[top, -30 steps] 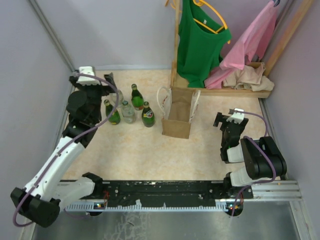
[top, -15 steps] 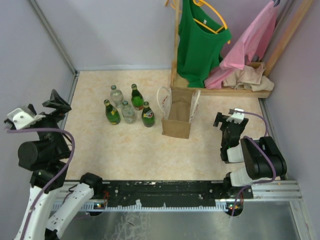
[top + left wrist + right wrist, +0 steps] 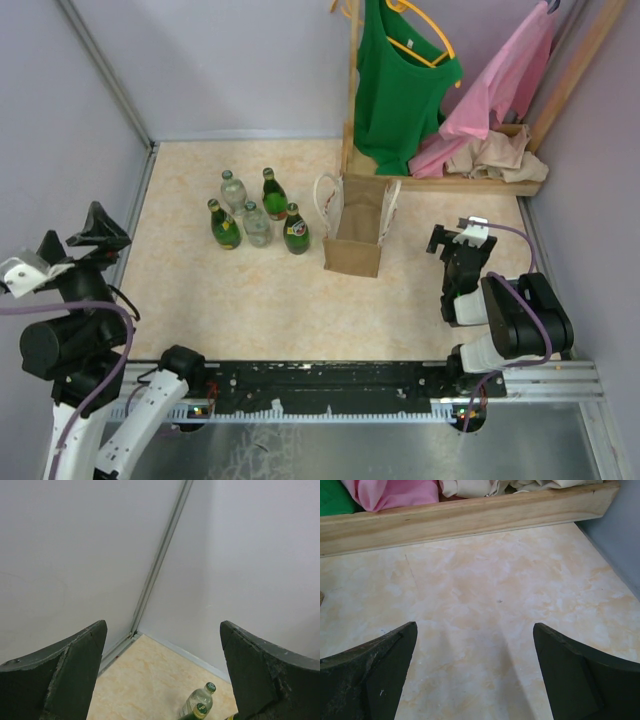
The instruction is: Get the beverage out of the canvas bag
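Left claw [image 3: 72, 240]: fingers apart, empty, well off to the near left of the canvas bag [image 3: 353, 250], aimed at a wall corner. Right claw [image 3: 453, 238]: near the bag's right side, fingers apart, nothing between, over bare surface [image 3: 260, 300]. Bag upright, long axis vertical, mouth up; can't make out contents. Five bottles [image 3: 256, 224] upright just left of bag, caps up; labels unreadable. Wooden rack [image 3: 470, 182] behind bag, green shirt [image 3: 400, 80] hanging.

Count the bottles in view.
5, grouped left of the bag: clear bottle back left, green bottle back right, green bottle front left, clear bottle centre, green bottle front right. More may be hidden inside the bag.
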